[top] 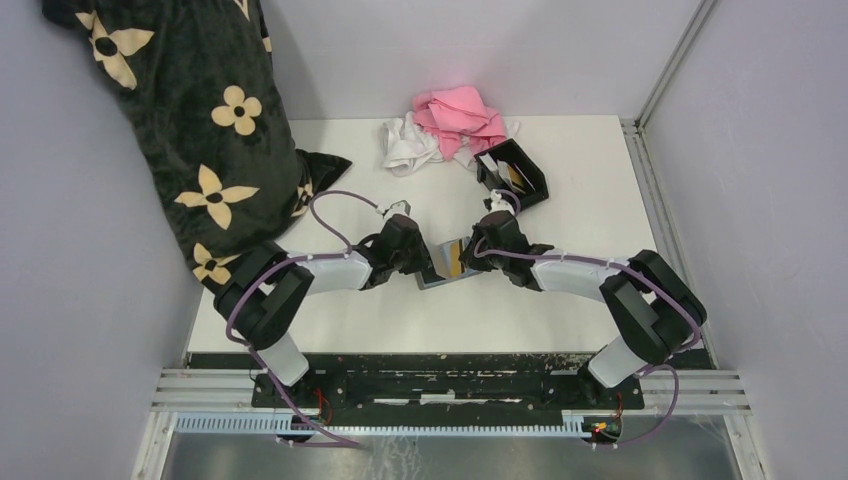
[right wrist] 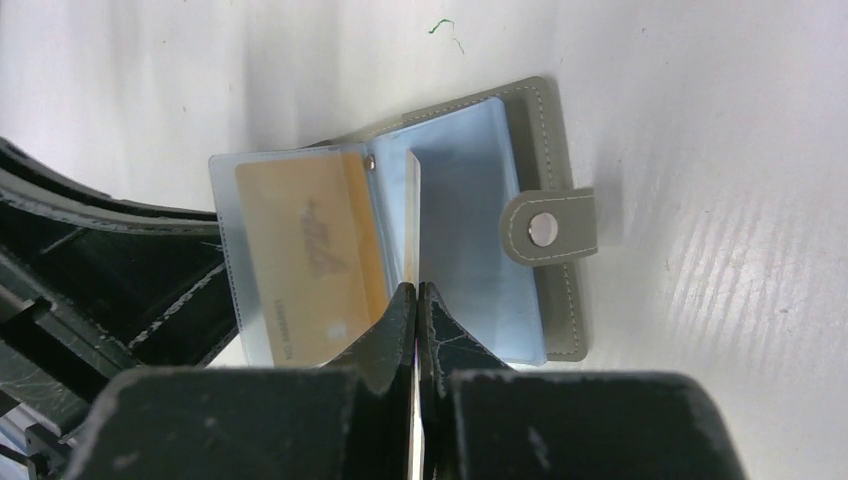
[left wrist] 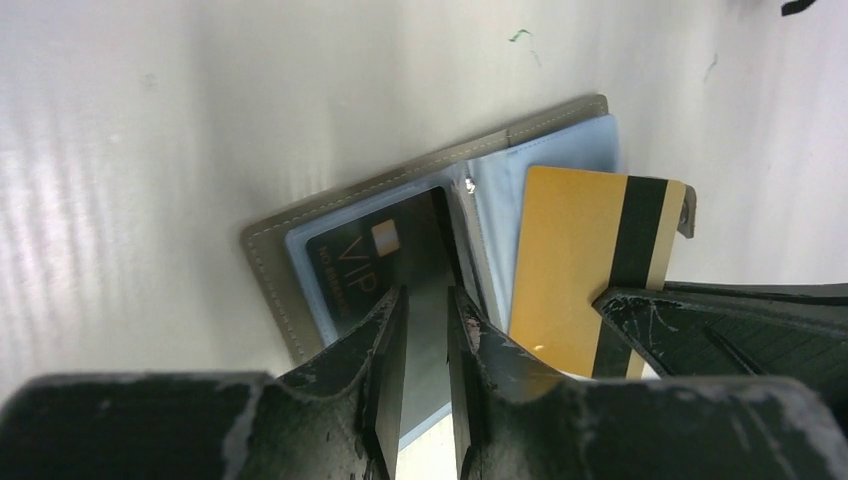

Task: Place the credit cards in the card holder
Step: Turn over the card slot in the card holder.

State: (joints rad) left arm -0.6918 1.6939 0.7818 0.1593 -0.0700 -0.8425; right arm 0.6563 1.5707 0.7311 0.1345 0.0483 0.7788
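Between the two grippers, at mid-table, a gold card (left wrist: 565, 260) and a dark card (left wrist: 370, 260) are seen in the open grey wallet (right wrist: 563, 300). Farther off and to the right, the black card holder (top: 530, 185) is set, with other cards (top: 510, 175) standing in it. Another gold card (right wrist: 413, 200) is pinched upright by the right gripper (right wrist: 417, 290) — its jaws are closed on it. The left gripper (left wrist: 427, 300) is held over the wallet's pages, jaws slightly parted — whether anything is gripped cannot be told. A pink cloth (top: 460, 115) and a white cloth (top: 405, 145) are heaped at the far edge
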